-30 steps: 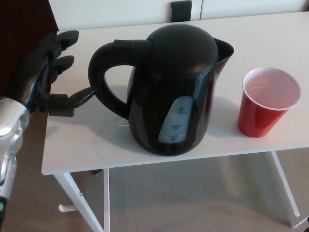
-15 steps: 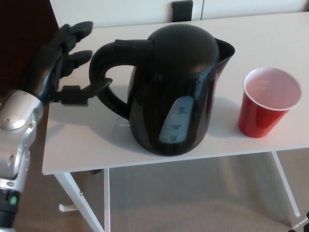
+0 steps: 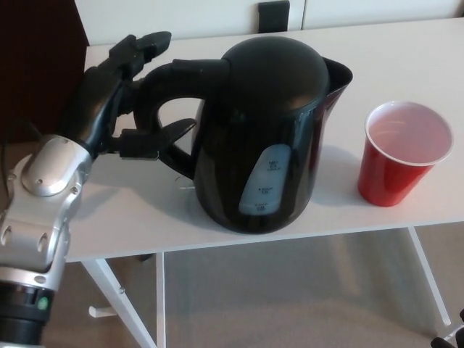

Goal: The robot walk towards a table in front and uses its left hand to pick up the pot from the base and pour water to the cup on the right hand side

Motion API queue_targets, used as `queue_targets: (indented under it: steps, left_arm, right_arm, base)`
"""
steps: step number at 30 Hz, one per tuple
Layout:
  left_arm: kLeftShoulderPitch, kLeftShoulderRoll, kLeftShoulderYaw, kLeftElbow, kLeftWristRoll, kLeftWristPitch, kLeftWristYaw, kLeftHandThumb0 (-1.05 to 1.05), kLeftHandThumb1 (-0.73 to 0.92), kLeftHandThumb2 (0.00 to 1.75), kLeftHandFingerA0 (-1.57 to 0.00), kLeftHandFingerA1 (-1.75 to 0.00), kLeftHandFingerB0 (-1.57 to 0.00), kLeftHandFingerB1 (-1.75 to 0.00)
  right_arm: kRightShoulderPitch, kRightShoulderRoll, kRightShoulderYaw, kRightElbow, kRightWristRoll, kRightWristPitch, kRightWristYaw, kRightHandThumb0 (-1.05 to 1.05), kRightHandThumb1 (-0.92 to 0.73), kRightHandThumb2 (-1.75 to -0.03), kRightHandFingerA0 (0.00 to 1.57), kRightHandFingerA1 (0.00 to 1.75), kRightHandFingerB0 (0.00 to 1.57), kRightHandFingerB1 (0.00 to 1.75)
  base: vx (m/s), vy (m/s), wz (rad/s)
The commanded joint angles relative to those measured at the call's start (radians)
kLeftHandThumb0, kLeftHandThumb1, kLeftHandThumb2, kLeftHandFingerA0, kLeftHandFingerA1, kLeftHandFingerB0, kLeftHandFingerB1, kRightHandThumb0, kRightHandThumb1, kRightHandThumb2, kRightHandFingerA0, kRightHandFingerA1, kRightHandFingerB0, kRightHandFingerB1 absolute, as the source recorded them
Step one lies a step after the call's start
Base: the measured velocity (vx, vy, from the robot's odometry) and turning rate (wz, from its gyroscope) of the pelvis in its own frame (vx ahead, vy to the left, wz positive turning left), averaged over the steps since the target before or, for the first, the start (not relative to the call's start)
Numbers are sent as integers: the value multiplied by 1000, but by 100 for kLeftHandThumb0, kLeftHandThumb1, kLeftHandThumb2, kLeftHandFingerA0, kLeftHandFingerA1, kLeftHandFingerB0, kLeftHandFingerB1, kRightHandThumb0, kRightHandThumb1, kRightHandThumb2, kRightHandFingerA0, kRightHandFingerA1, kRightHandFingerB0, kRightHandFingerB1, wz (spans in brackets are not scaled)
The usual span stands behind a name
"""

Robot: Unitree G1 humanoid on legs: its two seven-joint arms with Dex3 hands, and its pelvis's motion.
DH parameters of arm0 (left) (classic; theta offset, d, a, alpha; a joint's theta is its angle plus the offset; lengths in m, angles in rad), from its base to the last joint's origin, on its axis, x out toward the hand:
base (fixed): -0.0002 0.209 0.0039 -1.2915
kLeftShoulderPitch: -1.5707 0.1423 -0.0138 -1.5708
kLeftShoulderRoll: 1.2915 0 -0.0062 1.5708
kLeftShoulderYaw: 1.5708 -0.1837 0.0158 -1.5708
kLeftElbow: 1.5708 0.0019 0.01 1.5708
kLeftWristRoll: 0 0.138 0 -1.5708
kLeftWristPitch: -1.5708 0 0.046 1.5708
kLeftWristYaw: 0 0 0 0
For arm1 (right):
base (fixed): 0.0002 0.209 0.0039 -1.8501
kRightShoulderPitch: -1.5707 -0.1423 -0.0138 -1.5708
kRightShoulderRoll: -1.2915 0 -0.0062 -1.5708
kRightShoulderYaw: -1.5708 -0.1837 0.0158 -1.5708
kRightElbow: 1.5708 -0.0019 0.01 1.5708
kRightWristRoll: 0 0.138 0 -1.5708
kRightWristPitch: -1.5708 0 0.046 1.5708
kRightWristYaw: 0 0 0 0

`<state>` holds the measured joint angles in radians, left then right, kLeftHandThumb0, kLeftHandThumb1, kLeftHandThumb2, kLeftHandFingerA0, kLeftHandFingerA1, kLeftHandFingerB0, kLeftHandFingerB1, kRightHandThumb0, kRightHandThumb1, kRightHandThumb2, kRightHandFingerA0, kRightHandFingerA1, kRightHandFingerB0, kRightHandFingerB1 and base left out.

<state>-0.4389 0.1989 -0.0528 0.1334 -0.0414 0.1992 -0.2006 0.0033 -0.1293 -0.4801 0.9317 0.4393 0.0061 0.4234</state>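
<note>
Robot hand, left (image 3: 119, 109): black, thumb plus two thick fingers, spread apart, nothing grasped. Reaches in from lower left on silver forearm (image 3: 40, 210). Upper fingers (image 3: 141, 45) lie along outer top of pot handle; thumb (image 3: 163, 138) pokes into handle loop from below. Whether touching handle or just beside it: can't tell. Not closed round it. Right robot hand: only dark fingertips in view, at pic's bottom right corner.

Largest to smallest, placed rel. to robot hand:

Worktop (image 3: 406, 65): white, under and to right of robot hand, runs out to pic's right edge. White legs (image 3: 116, 293) showing below front edge, beige floor beneath.

Pot (image 3: 264, 134): black elec. kettle, immediately right of robot hand, upright on worktop. Domed lid, spout on far side from robot hand, pale water-level window low on front w/ small print too small to read. Base hidden under body, can't make out separately.

Pot handle (image 3: 156, 94): black loop on pot's near side, facing robot hand, sits between upper fingers and thumb.

Cup (image 3: 402, 152): red plastic, pale inside, upright, well right of robot hand, beyond pot, apart from it, near worktop front edge. Contents not discernible.

Small black item (image 3: 272, 14): at worktop's back edge, beyond pot, up and right of robot hand. Can't identify.
</note>
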Motion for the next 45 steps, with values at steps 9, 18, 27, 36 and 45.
queue_targets:
  steps: [9, 18, 27, 36, 45]
  left_arm:
    - [-35, -13, 76, 105, -37, 90, -2, -51, 47, 69, -20, -40, -12, -35]
    - [-74, -56, 121, 154, -52, 114, 30, -41, 49, 65, -30, -40, -25, -36]
    - [-132, -127, 150, 185, -53, 131, 88, -16, 54, 55, -44, -39, -42, -35]
    - [-175, -157, 109, 203, -32, 128, 95, -25, 46, 59, -43, -44, -39, -38]
    - [-248, -149, -18, 280, 57, 58, 89, 1, 75, 83, -87, -157, -82, -118]
  right_arm:
    - [-10, -9, -3, -15, 3, 16, -12, -42, -58, -63, 35, 82, 34, 53]
    - [-9, -2, 0, -33, 2, 17, -22, -42, -57, -63, 36, 84, 36, 55]
    - [-17, 2, -5, -46, 8, 28, -34, -45, -55, -61, 38, 87, 34, 58]
    - [-19, 6, -6, -82, 16, 52, -35, -44, -59, -62, 33, 81, 31, 54]
    - [-45, 11, -13, -119, 24, 73, -64, -44, -57, -62, 34, 75, 35, 54]
  base:
    - [0, 0, 0]
    - [0, 0, 0]
    - [0, 0, 0]
    - [0, 0, 0]
    - [0, 0, 0]
